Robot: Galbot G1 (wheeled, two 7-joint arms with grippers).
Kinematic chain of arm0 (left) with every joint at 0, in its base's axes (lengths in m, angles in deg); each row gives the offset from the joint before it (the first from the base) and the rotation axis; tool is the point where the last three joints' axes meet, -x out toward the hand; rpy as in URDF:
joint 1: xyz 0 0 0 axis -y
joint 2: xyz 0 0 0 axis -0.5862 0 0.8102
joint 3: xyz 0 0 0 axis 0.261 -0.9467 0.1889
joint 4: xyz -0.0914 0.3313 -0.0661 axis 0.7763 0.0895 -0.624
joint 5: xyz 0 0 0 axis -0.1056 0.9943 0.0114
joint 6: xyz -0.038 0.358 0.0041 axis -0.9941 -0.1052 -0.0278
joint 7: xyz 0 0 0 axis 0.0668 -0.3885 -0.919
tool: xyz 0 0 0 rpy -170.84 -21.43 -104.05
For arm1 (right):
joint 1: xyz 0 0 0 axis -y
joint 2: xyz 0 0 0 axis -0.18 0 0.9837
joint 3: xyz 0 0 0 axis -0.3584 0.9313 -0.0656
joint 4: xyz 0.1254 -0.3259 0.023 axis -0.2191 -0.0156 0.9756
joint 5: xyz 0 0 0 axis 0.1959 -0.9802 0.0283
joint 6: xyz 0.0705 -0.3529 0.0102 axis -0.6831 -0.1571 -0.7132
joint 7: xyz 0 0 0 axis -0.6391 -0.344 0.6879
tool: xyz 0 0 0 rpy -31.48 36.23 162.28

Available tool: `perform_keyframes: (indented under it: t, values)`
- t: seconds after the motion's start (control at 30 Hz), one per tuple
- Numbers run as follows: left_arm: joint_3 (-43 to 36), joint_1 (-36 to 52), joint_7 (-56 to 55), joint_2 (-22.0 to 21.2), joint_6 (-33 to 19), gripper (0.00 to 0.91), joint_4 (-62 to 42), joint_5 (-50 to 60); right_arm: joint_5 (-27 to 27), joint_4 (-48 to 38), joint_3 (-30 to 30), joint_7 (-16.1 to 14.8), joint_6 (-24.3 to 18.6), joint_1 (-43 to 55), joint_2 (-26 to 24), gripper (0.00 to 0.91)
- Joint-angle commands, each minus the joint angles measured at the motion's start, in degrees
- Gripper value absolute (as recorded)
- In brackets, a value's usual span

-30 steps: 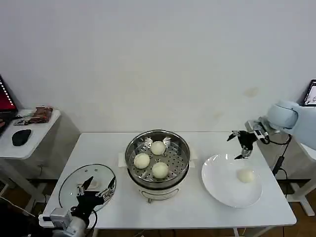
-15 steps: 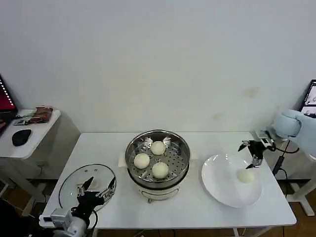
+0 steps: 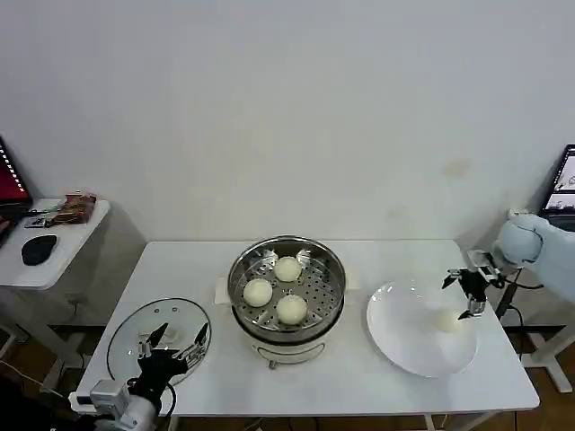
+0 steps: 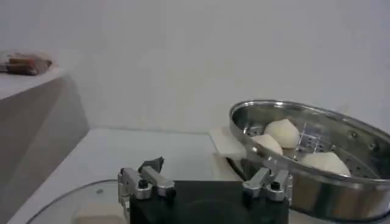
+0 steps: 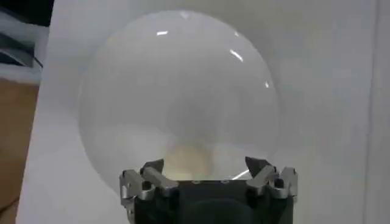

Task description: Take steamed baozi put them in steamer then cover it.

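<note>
The steel steamer (image 3: 287, 289) stands mid-table with three baozi (image 3: 287, 268) on its perforated tray; they also show in the left wrist view (image 4: 281, 131). A fourth baozi (image 3: 446, 321) lies on the white plate (image 3: 400, 334) at the right. My right gripper (image 3: 467, 294) hangs open just above and behind that bun, which sits between and ahead of the jaws (image 5: 189, 159). The glass cover (image 3: 135, 337) lies flat at the front left. My left gripper (image 3: 171, 346) stays open high over it, beside the steamer (image 4: 317, 182).
A low side table (image 3: 54, 238) at the far left holds a black mouse (image 3: 39, 249) and a snack packet. A screen (image 3: 564, 180) stands past the table's right edge. Bare tabletop lies between steamer and plate.
My right gripper has moved right and down, from above the plate's far rim to just over the baozi on the plate. The left arm has stayed put.
</note>
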Motion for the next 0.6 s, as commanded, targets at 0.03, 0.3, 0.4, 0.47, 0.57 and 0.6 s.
perform_keyframes:
  t: [0.03,0.3,0.4,0.47,0.57,0.6]
  values:
    - [0.16,-0.08,0.02,0.1,0.01,0.907,-0.03,-0.03,-4.47,-2.86,-4.85,-0.34,-1.61,-5.74,0.62,0.907]
    - [0.14,0.01,-0.13,0.07,0.09,0.907,0.0,0.0,-6.11,-5.12,-7.91,0.44,-2.24,-8.56,2.42,0.907]
    - [0.13,0.0,-0.13,0.07,0.1,0.907,-0.04,0.01,-6.24,-5.8,-8.62,0.53,-2.28,-9.48,3.14,0.907]
    - [0.15,-0.01,-0.12,0.07,0.1,0.907,-0.02,0.01,-6.49,-6.3,-9.07,0.54,-2.36,-9.99,3.63,0.907]
    - [0.21,-0.04,-0.13,0.06,0.1,0.907,0.05,0.01,-6.6,-6.77,-9.71,0.55,-2.39,-10.55,4.09,0.907]
    - [0.24,-0.07,-0.13,0.06,0.12,0.907,0.06,0.01,-6.64,-6.84,-9.81,0.54,-2.36,-10.7,4.2,0.907]
